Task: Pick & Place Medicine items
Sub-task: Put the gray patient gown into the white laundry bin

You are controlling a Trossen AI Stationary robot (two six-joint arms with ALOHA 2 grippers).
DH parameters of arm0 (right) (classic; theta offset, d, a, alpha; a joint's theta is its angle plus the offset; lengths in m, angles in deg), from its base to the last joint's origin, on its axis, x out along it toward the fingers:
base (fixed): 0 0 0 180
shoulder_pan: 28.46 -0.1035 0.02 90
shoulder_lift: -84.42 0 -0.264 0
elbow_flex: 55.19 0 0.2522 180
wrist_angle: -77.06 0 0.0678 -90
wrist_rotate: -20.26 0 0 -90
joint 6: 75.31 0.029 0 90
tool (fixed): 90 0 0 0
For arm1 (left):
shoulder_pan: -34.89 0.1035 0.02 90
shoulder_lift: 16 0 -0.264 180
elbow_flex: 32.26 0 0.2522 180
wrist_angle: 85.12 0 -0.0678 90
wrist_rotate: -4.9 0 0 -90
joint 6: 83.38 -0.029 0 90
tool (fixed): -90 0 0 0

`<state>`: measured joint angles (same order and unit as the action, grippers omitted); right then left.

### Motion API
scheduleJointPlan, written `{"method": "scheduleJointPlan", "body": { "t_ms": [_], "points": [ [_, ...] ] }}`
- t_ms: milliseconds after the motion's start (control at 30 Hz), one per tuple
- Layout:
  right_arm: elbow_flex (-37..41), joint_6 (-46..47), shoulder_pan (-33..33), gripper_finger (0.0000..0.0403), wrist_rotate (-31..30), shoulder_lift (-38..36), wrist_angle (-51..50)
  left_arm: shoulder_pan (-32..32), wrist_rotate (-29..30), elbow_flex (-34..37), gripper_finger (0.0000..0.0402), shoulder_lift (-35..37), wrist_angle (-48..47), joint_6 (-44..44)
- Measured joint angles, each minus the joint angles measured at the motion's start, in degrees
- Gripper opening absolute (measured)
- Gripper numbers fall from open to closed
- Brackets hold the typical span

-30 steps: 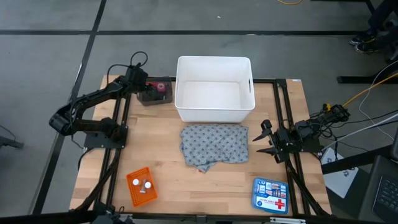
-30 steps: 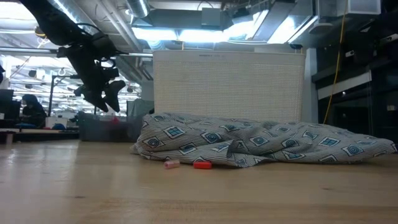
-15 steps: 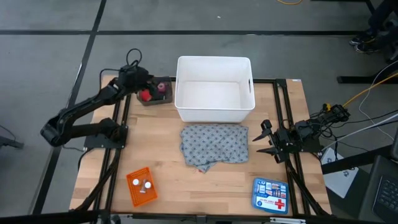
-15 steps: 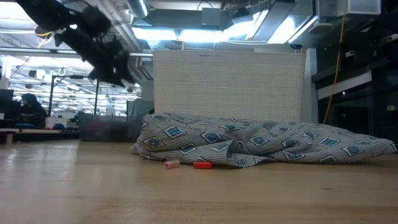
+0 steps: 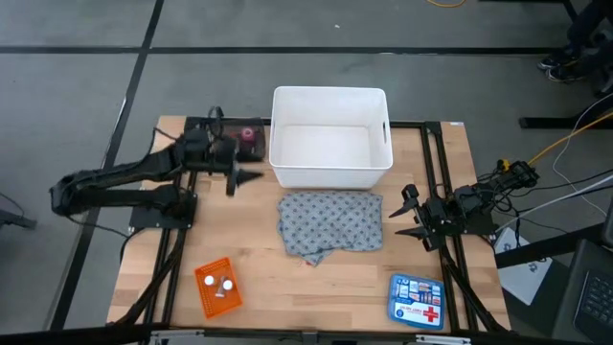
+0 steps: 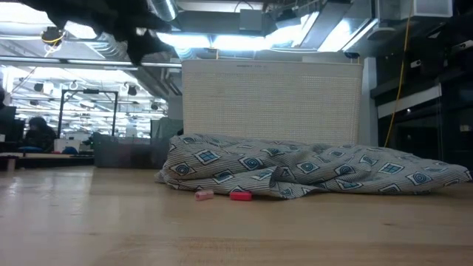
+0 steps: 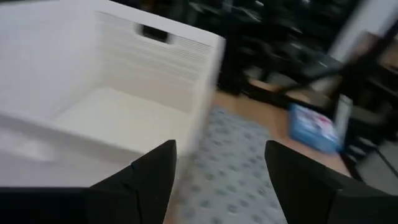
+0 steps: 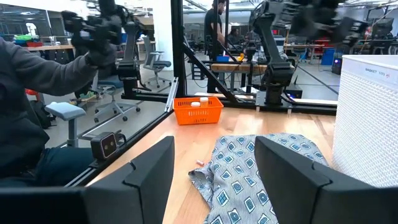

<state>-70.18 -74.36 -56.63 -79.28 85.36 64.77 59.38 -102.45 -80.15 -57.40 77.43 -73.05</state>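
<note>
Wooden table [image 5: 249,278]: grey dotted cloth [image 5: 329,224] lies crumpled just in front of white bin [image 5: 330,137]; pink piece [image 6: 204,195] and red piece [image 6: 239,196] at its near edge. Orange basket [image 5: 216,287] holds white bottles [image 5: 222,284]. Left gripper [image 5: 247,176] empty, fingers spread, beside bin. Right gripper [image 5: 406,214] spread, empty, right of cloth.

Left wrist view motion-blurred; white bin [image 7: 112,93] cut off at edge. Low view: left arm [image 6: 111,26] cropped at top, gripper blurred. Small dark tray [image 5: 251,140] contents partly hidden, can't ID. Bottles in orange basket [image 5: 216,286] too tiny.
</note>
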Motion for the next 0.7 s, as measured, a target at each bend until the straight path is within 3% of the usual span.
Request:
{"method": "scheduleJointPlan", "body": {
  "t_ms": [233, 400, 700],
  "points": [
    [0.0, 0.0, 0.0, 0.0224, 0.0, 0.01, 0.01, -21.44, 17.24, -0.02, 0.0241, -2.34, 0.66, -2.69],
    [0.0, 0.0, -0.01, 0.0224, 0.0, 0.0, 0.01, -34.19, 24.78, 0.0, 0.0241, -7.52, 3.87, -3.73],
    [0.0, 0.0, 0.0, 0.0224, 0.0, 0.01, 0.01, -48.0, 37.82, -0.06, 0.0254, -22.49, 12.77, -11.49]
  ]
}}
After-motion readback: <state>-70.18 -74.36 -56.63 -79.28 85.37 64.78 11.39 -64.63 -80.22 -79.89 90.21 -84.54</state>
